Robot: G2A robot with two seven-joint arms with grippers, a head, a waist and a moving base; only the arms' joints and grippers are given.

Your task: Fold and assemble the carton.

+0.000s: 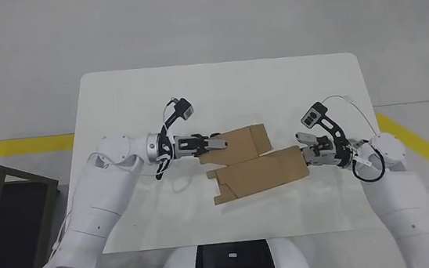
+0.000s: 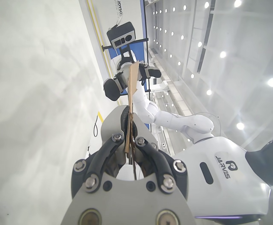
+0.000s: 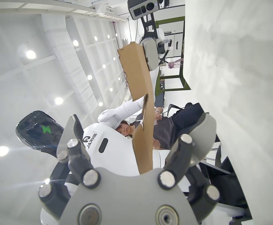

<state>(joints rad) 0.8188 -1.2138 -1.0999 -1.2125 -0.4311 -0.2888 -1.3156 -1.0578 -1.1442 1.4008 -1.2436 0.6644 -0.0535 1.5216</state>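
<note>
A flattened brown carton (image 1: 253,161) is held above the white table (image 1: 117,105), between my two arms. My left gripper (image 1: 214,143) is shut on the carton's left edge; in the left wrist view its pads (image 2: 125,116) pinch the cardboard, and the carton (image 2: 132,78) runs away edge-on. My right gripper (image 1: 309,155) is at the carton's right edge and stands open. In the right wrist view the carton (image 3: 138,74) passes between the wide-apart fingers (image 3: 73,127) without being clamped.
The table's far half and its near-left corner are bare. A yellow floor line (image 1: 11,146) runs left of the table, and a dark green rack (image 1: 4,227) stands at the left edge.
</note>
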